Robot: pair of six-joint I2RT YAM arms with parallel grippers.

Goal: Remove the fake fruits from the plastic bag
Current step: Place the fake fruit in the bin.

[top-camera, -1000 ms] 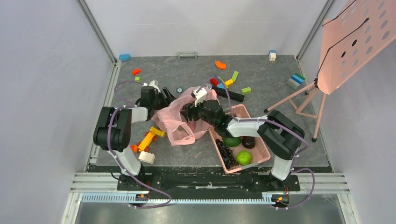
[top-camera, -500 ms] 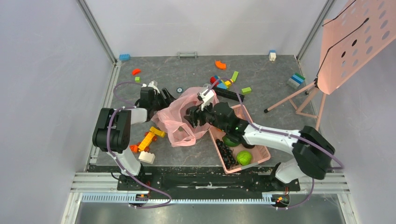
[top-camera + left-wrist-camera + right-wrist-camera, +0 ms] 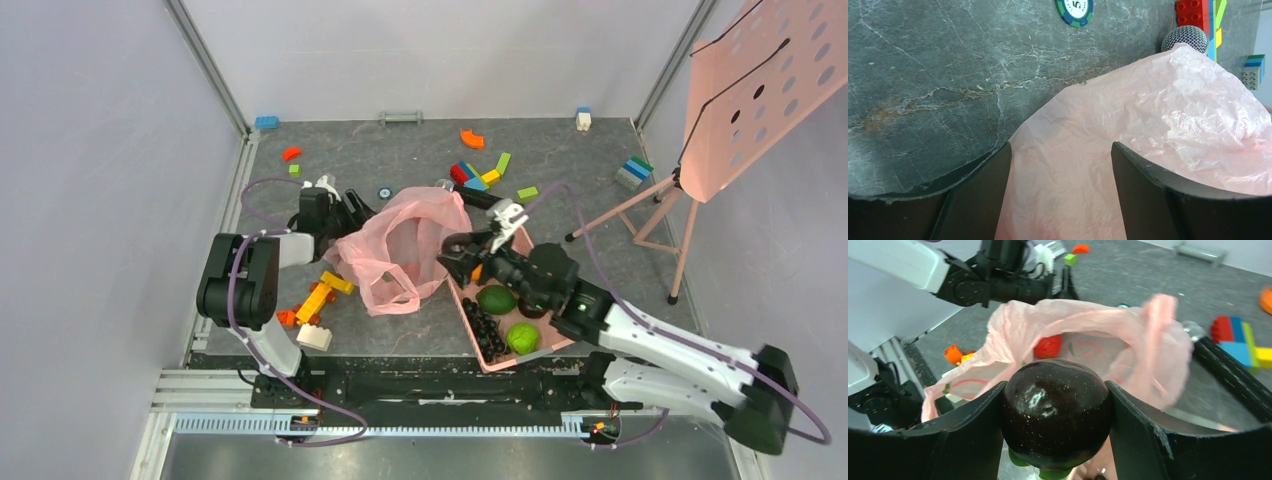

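Nearest us, in front of the plastic bag (image 3: pixel 395 250), runs the metal rail (image 3: pixel 190 385) that carries both arm bases. Beyond it, the dark, marble-veined tabletop (image 3: pixel 400 150) is closed in by pale walls (image 3: pixel 450 50). Just right of the bag sits the pink slotted basket (image 3: pixel 548 350), holding black grapes (image 3: pixel 483 330), a lime-green bumpy fruit (image 3: pixel 522 337) and a smooth green fruit (image 3: pixel 497 299). Between bag and basket we see the right gripper (image 3: pixel 1055 395) clenched on a dark round fake fruit (image 3: pixel 1058 415), outside the bag's mouth; a red fake fruit (image 3: pixel 1048 346) lies inside the bag. At the bag's left edge the left gripper (image 3: pixel 1060 147) stands released, fingers spread with pink film between them. Beyond the bag lie a poker chip (image 3: pixel 1074 7) and loose toy bricks (image 3: pixel 480 178); far to its right stands a pink perforated board (image 3: pixel 760 90). Since a second ago the right gripper has drawn back out of the bag towards the basket, its arm now raised higher, and the bag's mouth billows wider; the left gripper has kept its place.
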